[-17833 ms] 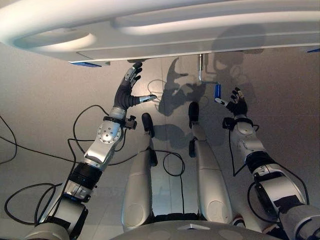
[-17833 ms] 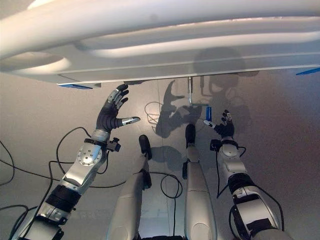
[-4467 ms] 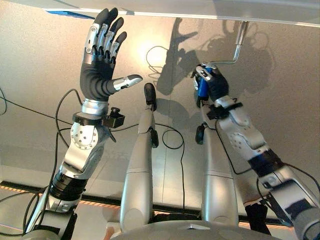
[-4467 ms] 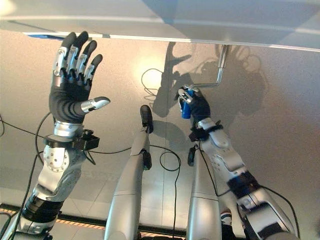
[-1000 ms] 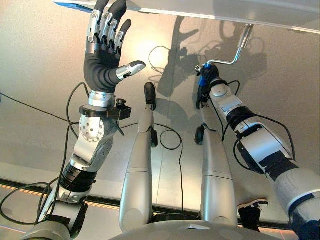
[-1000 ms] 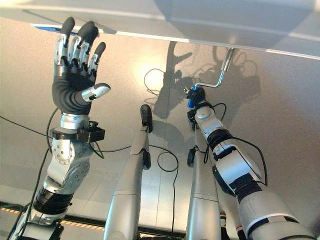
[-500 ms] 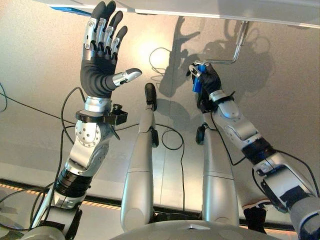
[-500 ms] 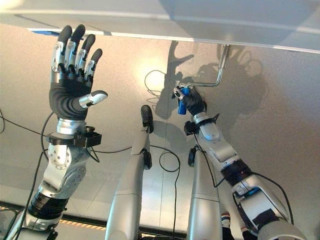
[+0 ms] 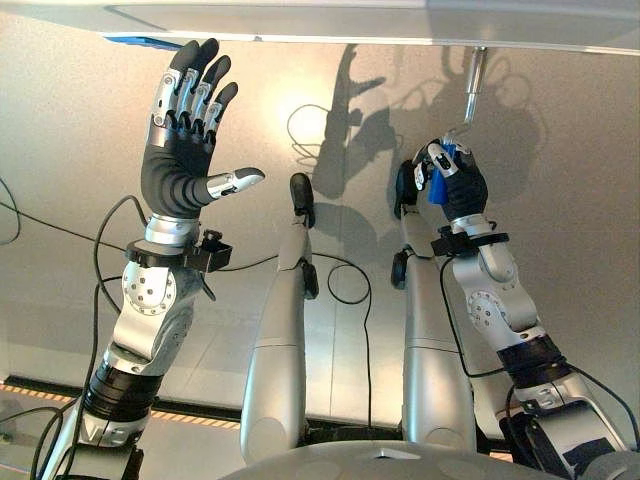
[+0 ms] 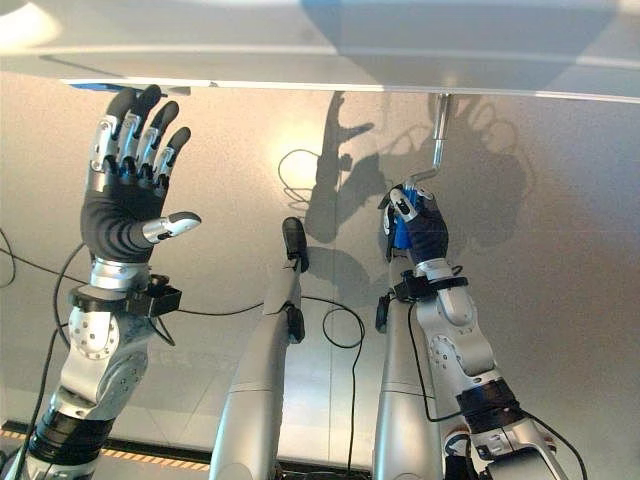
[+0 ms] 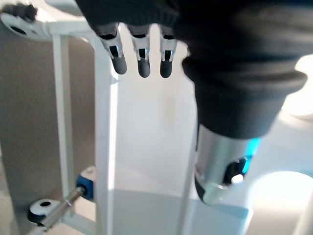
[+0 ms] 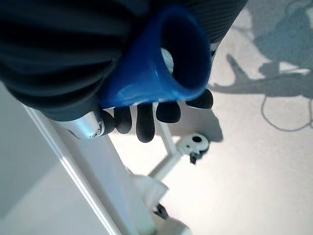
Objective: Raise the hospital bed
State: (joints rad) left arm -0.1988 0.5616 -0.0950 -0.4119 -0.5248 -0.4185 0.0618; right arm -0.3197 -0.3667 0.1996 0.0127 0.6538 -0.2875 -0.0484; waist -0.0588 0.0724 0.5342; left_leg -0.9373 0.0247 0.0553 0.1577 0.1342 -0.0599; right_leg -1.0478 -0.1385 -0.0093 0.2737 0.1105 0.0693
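1. Overhead, in the left eye view, the white hospital bed [image 9: 330, 20] spans the top edge. The left hand [image 9: 183, 150] is raised just below its underside with straight, spread fingers and the thumb out to the side, holding nothing. Across from it, the right hand [image 9: 452, 180] is curled round the blue grip [image 9: 441, 183] of the crank handle [image 9: 470, 95], whose silver shaft rises from the fist to the underside of the bed. A pale speckled floor [image 9: 70, 130] lies behind both hands.

2. Similarly, in the right eye view the left hand [image 10: 128, 190] stands open, fingertips close beneath the edge of the bed [image 10: 320, 45] but apart from it. The right hand [image 10: 415, 228] is wrapped on the blue grip [image 10: 401, 235], and the crank handle [image 10: 438, 135] runs up from just above the knuckles into the bed.

3. Up close, the left wrist view shows the left hand's fingers [image 11: 142, 56] hanging straight and free, with nothing between them. Past their tips stand white frame bars [image 11: 102, 142] of the bed, and beyond those a caster [image 11: 41, 211] on a blue-collared stem.

4. Finally, in the right wrist view the hollow end of the blue grip [image 12: 168, 58] sticks out of the closed right hand [image 12: 58, 58], with dark fingertips [image 12: 145, 121] folded beneath it. Beyond the fist are a white frame bar [image 12: 98, 171], a caster [image 12: 195, 144] and the floor [image 12: 264, 147].
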